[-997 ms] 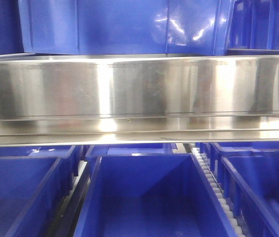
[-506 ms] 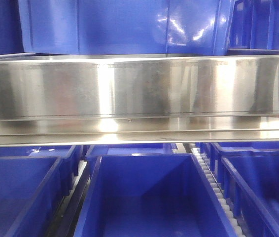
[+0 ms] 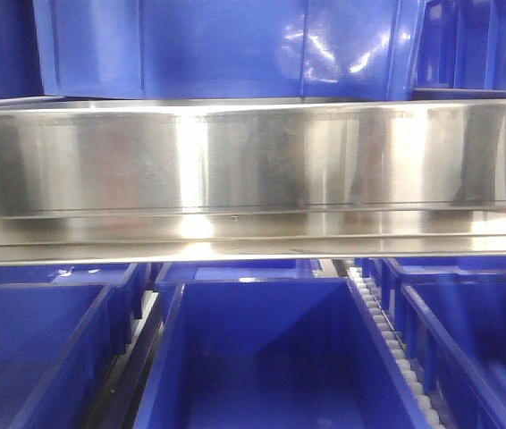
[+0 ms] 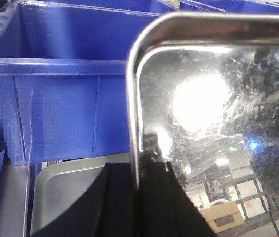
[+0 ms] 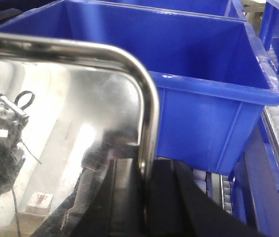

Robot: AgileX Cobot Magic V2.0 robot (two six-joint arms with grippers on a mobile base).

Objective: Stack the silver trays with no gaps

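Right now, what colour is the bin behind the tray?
Blue; the bin shows clearest in right wrist view.

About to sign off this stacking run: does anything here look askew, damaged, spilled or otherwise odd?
Nothing spilled or bent. The left gripper and right gripper each pinch the rim of a silver tray; its mirror face shows fine scuffs around the glare, seemingly only wear. A second tray lies flat below.

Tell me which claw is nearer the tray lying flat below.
Left, likely. The left claw, shut on the rim of the lifted tray, hangs over the flat tray; the right claw grips the opposite rim, and its view shows no flat tray.
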